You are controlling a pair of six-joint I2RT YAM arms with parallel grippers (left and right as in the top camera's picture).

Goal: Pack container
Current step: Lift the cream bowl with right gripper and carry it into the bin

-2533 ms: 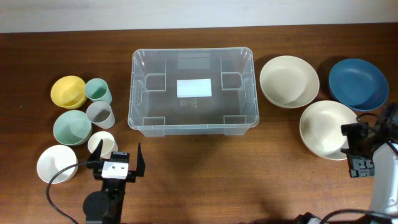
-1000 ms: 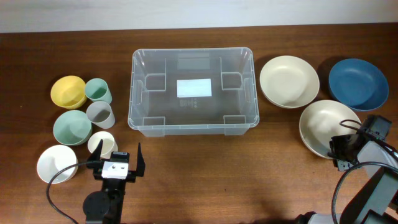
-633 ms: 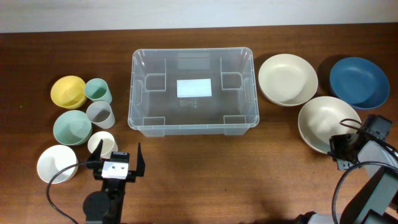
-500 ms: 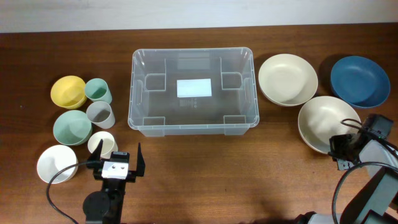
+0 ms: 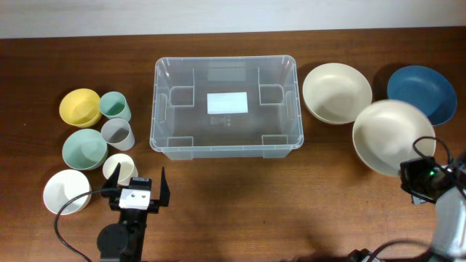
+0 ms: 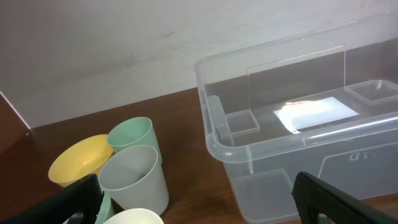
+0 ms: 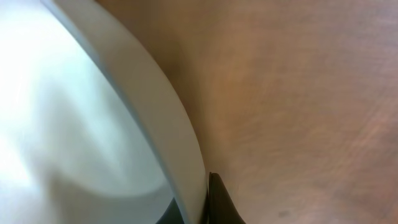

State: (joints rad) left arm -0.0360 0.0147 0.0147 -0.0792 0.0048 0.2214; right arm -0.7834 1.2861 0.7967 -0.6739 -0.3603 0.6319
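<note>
Gripping the near rim of a cream bowl (image 5: 392,135), right gripper (image 5: 415,172) is clamped; left gripper (image 5: 139,177) gapes wide, empty, near-left of container (image 5: 226,148).

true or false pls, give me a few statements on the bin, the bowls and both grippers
1. The container holds no bowls or cups. True; only its white label shows on the base.
2. The right gripper is shut on the rim of a cream bowl. True.
3. The left gripper is holding a cup. False; its jaws stand open with nothing between them.
4. The blue bowl sits among the cups on the left arm's side. False; it lies on the right arm's side, beyond the gripped cream bowl.
5. A yellow bowl is inside the container. False; it is on the table outside it, on the left arm's side.
</note>
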